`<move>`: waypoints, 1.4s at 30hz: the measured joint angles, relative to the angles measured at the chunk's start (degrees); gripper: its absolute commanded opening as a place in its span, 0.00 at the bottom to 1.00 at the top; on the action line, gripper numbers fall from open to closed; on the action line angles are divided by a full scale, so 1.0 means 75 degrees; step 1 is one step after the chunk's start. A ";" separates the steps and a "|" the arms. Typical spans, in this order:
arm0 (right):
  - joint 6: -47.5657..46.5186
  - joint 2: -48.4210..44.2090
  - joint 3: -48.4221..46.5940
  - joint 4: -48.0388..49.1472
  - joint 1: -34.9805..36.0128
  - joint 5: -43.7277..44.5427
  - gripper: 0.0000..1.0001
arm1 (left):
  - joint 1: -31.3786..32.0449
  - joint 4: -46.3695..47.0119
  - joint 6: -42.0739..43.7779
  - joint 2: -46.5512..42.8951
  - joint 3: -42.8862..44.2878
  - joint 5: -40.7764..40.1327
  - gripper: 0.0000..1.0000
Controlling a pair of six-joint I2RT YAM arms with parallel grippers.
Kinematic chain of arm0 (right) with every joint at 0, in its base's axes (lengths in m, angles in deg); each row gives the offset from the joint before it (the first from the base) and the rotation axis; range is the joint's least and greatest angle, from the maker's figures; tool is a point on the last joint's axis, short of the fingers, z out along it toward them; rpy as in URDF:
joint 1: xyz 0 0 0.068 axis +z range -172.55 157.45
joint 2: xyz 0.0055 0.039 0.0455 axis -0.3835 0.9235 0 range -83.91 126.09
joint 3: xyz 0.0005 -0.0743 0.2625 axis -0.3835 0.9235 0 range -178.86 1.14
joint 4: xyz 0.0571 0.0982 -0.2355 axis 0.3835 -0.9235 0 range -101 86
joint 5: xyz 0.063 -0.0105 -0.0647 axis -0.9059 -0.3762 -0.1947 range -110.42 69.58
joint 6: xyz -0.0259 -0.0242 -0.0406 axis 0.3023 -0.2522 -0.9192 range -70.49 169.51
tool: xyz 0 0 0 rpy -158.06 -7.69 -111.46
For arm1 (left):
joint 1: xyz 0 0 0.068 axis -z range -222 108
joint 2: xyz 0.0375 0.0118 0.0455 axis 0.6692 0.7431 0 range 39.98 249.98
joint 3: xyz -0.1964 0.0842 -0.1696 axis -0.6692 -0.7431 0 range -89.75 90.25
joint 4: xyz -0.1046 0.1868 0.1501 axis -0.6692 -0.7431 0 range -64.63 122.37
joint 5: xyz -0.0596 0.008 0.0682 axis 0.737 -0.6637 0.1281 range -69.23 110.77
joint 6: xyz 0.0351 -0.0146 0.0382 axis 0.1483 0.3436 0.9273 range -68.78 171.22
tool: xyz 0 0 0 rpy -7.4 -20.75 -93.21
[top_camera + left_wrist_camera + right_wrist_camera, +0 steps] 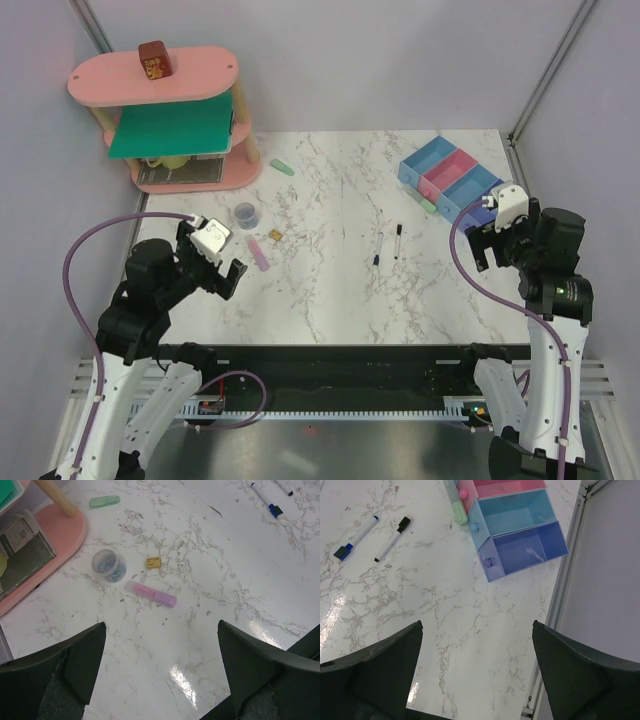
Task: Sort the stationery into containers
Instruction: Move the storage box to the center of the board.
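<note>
Marble-look surface with all the stationery loose on it, so I'd say I'm right at the start of the sort. My left end effector hovers spread wide with nothing in it, and the right end effector is wide open and empty too. Closest under my left is the lilac-pink bar, with the tan piece and bluish round tub just beyond, and a mint green bar further off by the pink shelf. On the right a blue-capped pen and a black-capped pen lie side by side, and another mint bar sits just beside the bins, which look empty where I can see in. Next move, I reckon: lower the left over that lilac-pink bar, straddling its narrow sides, since it lies flat
</note>
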 measured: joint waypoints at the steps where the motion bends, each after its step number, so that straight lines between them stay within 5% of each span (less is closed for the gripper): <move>1: 0.0000 0.0000 0.0000 0.0000 0.0000 -0.0003 0.98 | 0.0000 0.0003 0.0000 0.0000 -0.0015 0.0017 1.00; 17: 0.0303 0.0385 -0.0076 0.0052 0.0000 0.0216 0.98 | 0.0000 -0.0003 0.0003 0.0119 -0.0015 0.0117 1.00; 42: 0.4016 0.6749 -0.2699 0.2588 0.0347 0.1378 0.91 | 0.0003 -0.0003 0.0219 0.0160 -0.0012 0.0137 1.00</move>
